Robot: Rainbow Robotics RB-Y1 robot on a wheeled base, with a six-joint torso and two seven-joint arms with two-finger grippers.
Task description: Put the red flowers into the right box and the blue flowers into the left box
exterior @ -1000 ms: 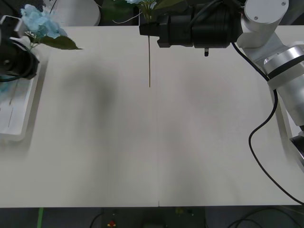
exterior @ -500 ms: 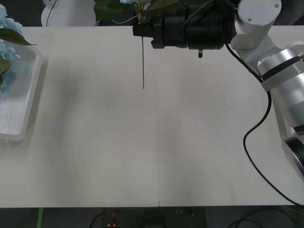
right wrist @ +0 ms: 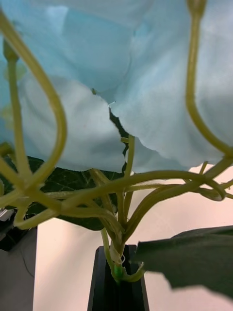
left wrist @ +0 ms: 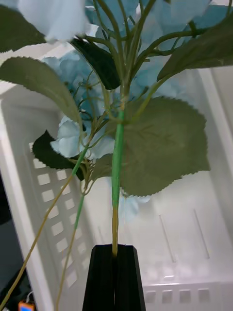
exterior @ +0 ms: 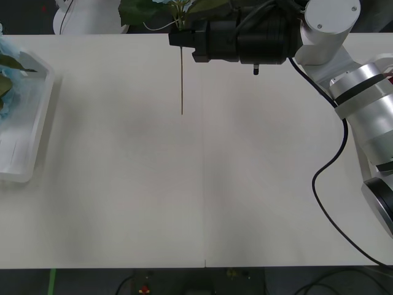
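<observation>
Both grippers pinch blue flowers by the stem.

The left gripper [left wrist: 115, 277] is closed on a green stem whose pale blue flowers [left wrist: 141, 58] hang beyond it over the left box [left wrist: 184, 243]. Farther off, the right gripper [exterior: 179, 38] clamps another blue flower stem [exterior: 182, 80] above the table [exterior: 202, 184], with leaves and bloom beyond the fingers.

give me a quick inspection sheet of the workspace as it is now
surface: pale table, mostly bare.
job's things: left box at the table's left edge, blue flowers in it; more blue flowers held high at the far edge, stem hanging free. Red flowers: nothing seen.
clutter: nothing seen.
grippers: right gripper shut on a blue flower's stem above the far middle; left gripper shut on a stem over the left box.
cables: black cable looping down the right arm.
surroundings: dark floor beyond the table.
</observation>
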